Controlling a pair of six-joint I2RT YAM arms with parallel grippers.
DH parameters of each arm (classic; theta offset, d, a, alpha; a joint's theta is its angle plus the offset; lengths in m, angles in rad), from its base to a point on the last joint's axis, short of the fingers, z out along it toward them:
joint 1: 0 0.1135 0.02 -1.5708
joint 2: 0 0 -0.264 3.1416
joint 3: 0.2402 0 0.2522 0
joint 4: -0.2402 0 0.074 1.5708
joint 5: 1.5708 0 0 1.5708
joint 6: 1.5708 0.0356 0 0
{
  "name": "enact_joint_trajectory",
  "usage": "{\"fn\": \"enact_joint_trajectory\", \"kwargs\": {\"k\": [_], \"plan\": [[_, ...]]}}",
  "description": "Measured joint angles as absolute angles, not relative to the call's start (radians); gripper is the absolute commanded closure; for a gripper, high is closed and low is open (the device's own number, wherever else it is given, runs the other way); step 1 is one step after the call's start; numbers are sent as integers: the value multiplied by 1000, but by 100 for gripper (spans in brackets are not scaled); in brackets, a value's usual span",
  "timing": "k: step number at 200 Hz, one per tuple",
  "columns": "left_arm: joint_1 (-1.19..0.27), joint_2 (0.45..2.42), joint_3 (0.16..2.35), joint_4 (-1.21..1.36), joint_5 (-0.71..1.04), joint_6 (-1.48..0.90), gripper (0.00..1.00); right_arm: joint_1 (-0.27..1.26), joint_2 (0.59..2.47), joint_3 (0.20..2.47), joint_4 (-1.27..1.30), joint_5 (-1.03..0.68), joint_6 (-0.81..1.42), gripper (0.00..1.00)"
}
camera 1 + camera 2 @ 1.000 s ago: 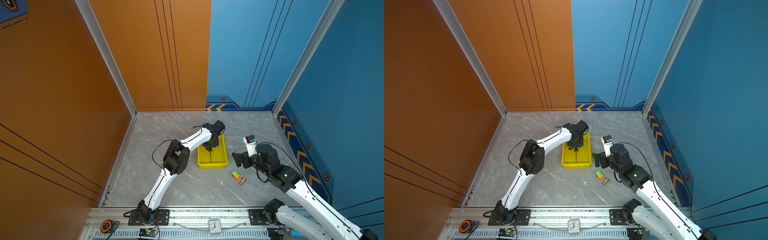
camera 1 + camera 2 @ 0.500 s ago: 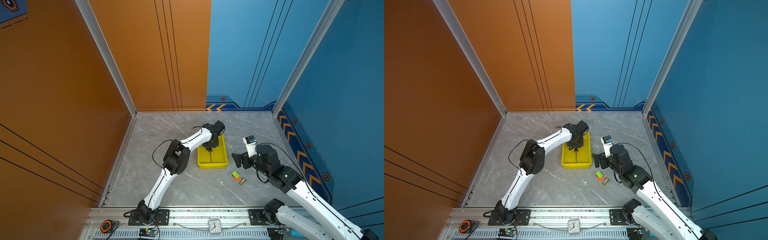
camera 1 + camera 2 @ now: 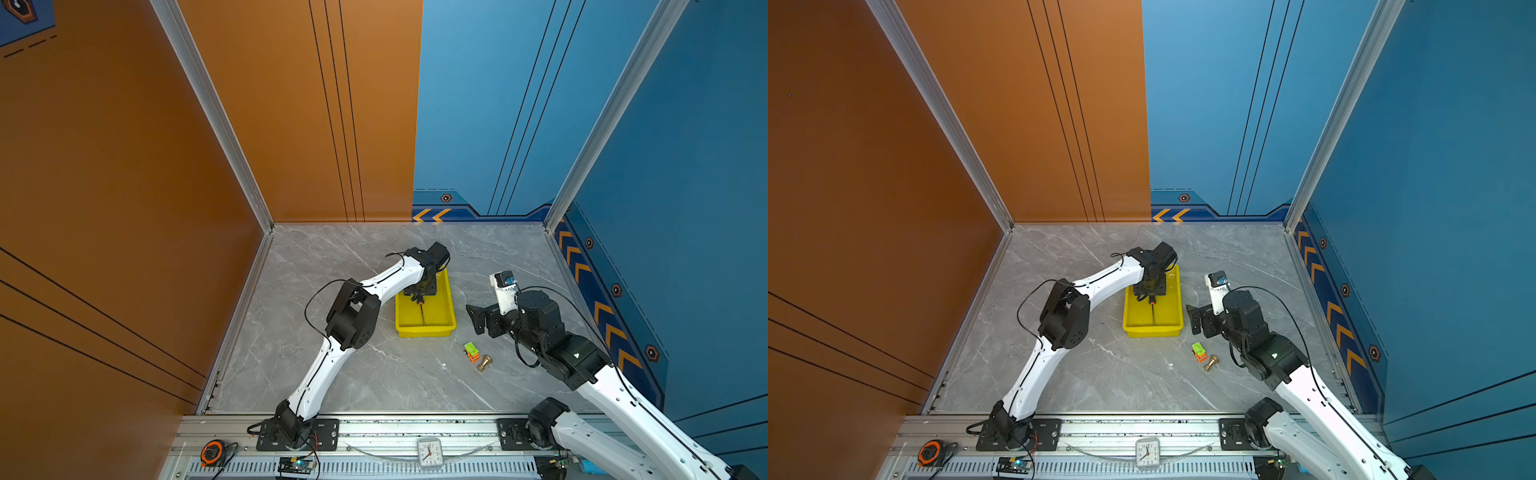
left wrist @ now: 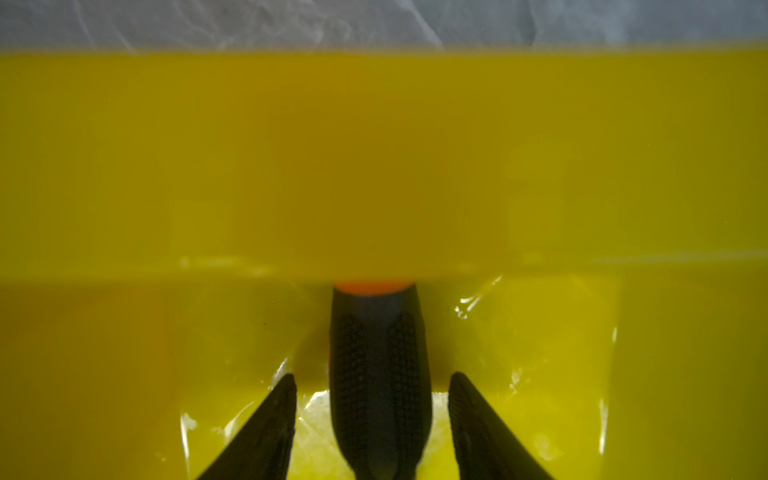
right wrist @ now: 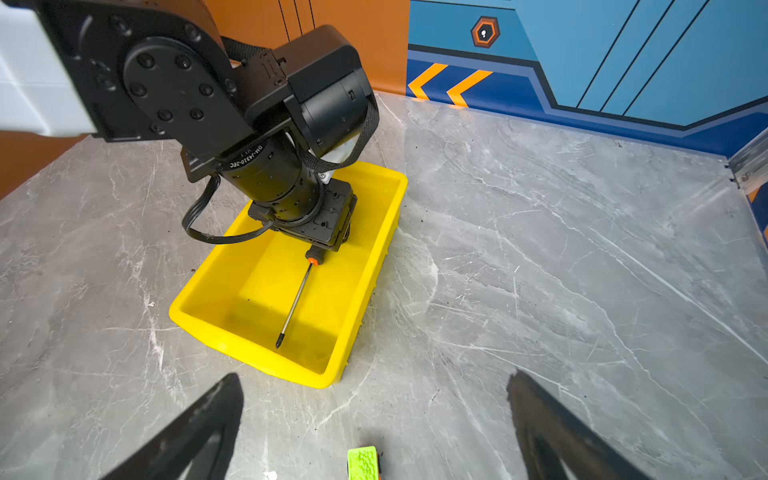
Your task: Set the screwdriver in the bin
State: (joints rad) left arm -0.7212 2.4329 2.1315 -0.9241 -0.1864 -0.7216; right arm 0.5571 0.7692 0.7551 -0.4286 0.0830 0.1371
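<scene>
Bin (image 5: 257, 291): screwdriver (image 5: 297, 299) lying inside | left hand (image 4: 372, 376) apart, straddling it | right hand (image 5: 374, 376) apart

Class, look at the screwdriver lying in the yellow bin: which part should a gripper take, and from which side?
Probably the thick, textured black handle of the screwdriver, from straight above, jaws across its width. The thin shaft lies low on the floor of the bin, whose walls hinder a sideways approach.
</scene>
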Motion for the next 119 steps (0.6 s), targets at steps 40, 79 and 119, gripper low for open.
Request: {"fn": "enact_joint_trajectory", "kwargs": {"k": [40, 79, 119], "plan": [[-742, 2332, 2072, -925, -209, -722, 19, 557, 751, 751, -428, 83, 134, 0], [-781, 2158, 1978, -913, -237, -705, 2, 557, 730, 749, -428, 79, 134, 0], [-806, 1933, 1776, -892, -278, -674, 2, 557, 730, 749, -429, 75, 138, 0]]}}
